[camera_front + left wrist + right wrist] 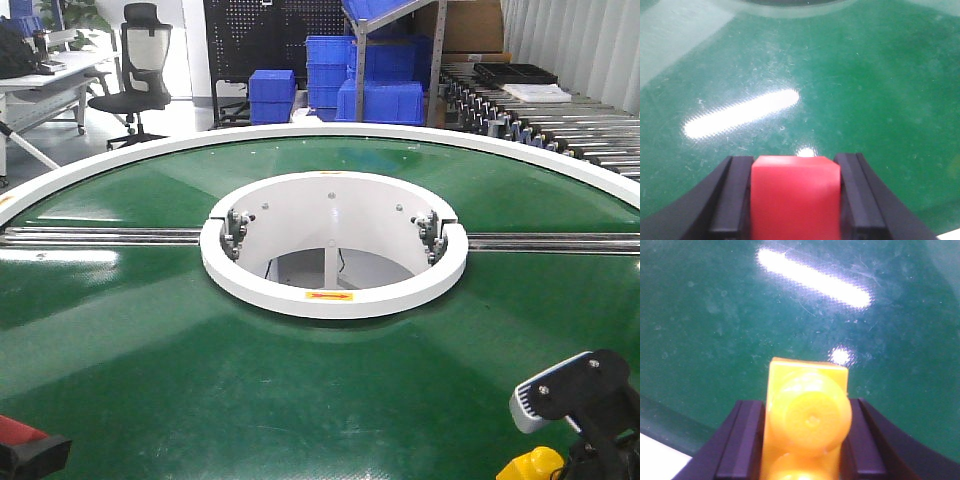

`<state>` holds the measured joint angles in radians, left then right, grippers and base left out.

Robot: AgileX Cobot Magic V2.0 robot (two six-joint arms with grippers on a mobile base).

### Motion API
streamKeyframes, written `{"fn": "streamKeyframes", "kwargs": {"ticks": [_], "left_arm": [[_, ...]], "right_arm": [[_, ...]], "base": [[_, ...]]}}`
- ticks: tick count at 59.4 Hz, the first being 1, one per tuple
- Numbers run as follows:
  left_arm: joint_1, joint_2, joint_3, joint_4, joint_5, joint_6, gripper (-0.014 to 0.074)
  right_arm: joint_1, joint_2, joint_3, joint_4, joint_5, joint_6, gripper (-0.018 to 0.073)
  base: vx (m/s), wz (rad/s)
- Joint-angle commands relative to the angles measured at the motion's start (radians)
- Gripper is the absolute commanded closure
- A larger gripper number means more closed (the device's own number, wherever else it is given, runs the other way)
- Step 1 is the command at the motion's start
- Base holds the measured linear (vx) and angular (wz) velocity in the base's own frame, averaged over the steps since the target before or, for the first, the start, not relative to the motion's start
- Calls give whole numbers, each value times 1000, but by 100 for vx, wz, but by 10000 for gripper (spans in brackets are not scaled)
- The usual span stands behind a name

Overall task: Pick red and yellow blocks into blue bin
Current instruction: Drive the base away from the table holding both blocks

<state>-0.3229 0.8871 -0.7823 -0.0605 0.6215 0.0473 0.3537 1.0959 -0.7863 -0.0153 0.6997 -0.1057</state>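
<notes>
Red cube (795,197) sits clamped between jaws of the left gripper (795,161), yellow brick (807,415) likewise in the right gripper (805,405); blue bin unseen

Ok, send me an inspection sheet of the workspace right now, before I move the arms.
Surface: green round table with a white ring opening at centre; glossy, fine scratches.
Job's things: red block and yellow brick both gripped; blue bin not seen.
Clutter: nothing seen.
Grippers: left gripper shut on red block; right gripper shut on yellow brick.
Cables: thin black cables inside the white ring's opening.
Surroundings: office chair, stacked blue crates, roller conveyor behind the table.
</notes>
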Motion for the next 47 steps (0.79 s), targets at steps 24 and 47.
{"fn": "streamKeyframes", "kwargs": {"ticks": [24, 47], "left_arm": [[-5, -7, -23, -5, -66, -3, 357], [-5, -7, -23, -5, -67, -3, 357]], "right_arm": [[-3, -22, -28, -3, -51, -3, 246], [-3, -22, -28, -4, -50, -3, 246]], "base": [[0, 1], [-5, 24]]}}
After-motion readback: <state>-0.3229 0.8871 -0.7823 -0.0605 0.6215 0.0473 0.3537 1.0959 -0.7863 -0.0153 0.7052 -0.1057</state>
